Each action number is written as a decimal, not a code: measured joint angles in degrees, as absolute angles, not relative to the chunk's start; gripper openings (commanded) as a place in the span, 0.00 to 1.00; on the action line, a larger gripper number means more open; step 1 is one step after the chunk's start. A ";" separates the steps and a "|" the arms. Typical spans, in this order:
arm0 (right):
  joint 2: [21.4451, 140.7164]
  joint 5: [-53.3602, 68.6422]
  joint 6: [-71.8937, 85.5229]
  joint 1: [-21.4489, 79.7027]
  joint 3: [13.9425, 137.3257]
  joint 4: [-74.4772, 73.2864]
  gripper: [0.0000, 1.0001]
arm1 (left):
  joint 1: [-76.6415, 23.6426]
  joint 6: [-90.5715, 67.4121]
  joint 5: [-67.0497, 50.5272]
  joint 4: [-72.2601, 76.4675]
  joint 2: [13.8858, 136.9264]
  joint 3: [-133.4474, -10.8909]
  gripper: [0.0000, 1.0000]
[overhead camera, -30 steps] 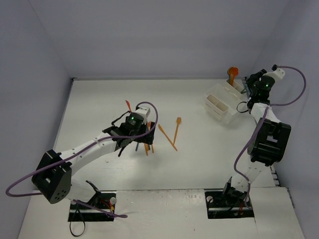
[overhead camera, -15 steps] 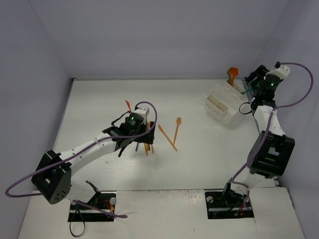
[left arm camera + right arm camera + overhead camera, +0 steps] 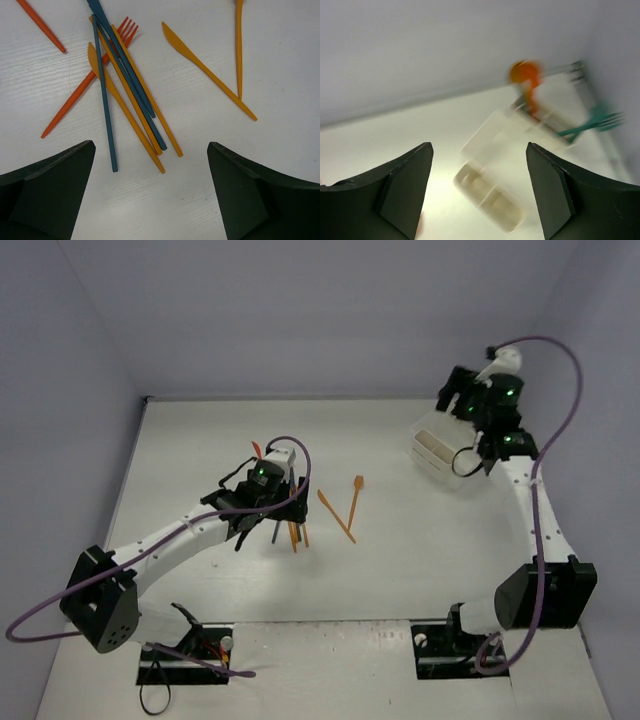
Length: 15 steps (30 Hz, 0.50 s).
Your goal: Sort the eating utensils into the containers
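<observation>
Two tools, both mine, hang over one white tabletop [image 3: 190, 440]. My left tool [image 3: 151, 150] sits low over the middle of it, fingers spread wide with nothing between them. My right tool [image 3: 478, 147] is raised at the far right corner, not quite as wide apart but just as empty, and its camera view is blurred.

Below the right tool sit the containers [image 3: 436, 450], a tight cluster of white bins near the tabletop's far right edge. An orange spoon [image 3: 526, 80] stands bowl-up among them and a teal fork [image 3: 592, 122] leans out just beside it. The blur hides which compartment holds each.

The loose utensils [image 3: 131, 95] lie well apart from the bins, mid-tabletop, directly under my left tool. They form a crossed pile of dark blue handles [image 3: 105, 110], yellow-orange pieces and a red-orange fork [image 3: 70, 100]. To the pile's right, a yellow-orange knife [image 3: 220, 83] and another yellow-orange utensil [image 3: 239, 50] close into a V. At the upper left, one red-orange handle [image 3: 40, 25] lies on its own.
</observation>
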<state>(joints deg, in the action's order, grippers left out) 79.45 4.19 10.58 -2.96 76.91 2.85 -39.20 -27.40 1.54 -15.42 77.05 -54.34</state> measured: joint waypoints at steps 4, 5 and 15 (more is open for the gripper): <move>80.16 6.44 9.83 9.43 74.22 -3.41 0.72 | -37.62 -27.23 1.58 -16.53 76.17 -54.91 0.94; 80.65 6.86 9.84 12.13 73.78 -4.50 0.72 | -37.23 -27.21 1.59 -16.85 75.82 -54.92 0.94; 89.34 -0.86 17.33 28.39 69.82 -8.58 0.74 | -35.00 -27.01 1.74 -19.53 72.34 -54.84 0.94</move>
<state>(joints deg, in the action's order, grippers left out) 89.34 -0.86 17.33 28.39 69.82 -8.58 -35.00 -27.01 1.74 -19.53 72.34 -54.84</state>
